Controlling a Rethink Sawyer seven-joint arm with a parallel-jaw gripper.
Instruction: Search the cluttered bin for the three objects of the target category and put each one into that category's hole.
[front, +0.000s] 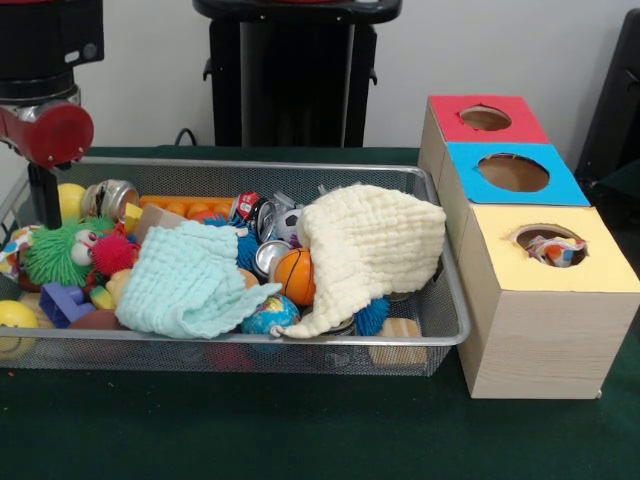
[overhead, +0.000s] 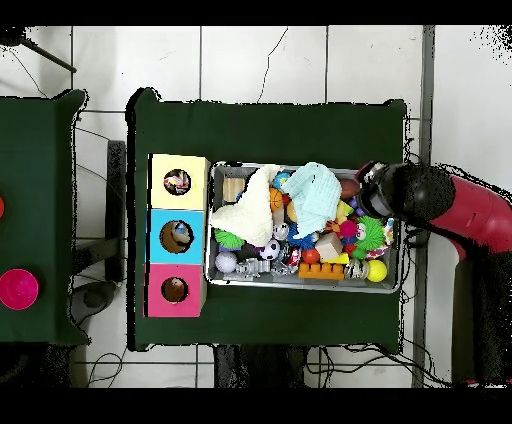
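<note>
A wire mesh bin (front: 440, 330) (overhead: 398, 285) holds a pile of toys. A cream cloth (front: 370, 245) (overhead: 245, 212) and a mint cloth (front: 190, 285) (overhead: 318, 195) cover much of it. Between them lie an orange basketball (front: 296, 275), a globe ball (front: 270, 315), a small soccer ball (front: 288, 222) and a few cans (front: 268, 255). My gripper (front: 42, 205) hangs at the bin's left end in the front view, beside a green fuzzy toy (front: 60, 252) and a yellow ball (front: 70, 198). From overhead the arm's black head (overhead: 400, 190) hides it.
A wooden box with a red hole (front: 485, 118), a blue hole (front: 513, 172) and a yellow hole (front: 549, 243) stands against the bin; something patterned shows in the yellow hole. A pink disc (overhead: 18, 288) lies on a second green table.
</note>
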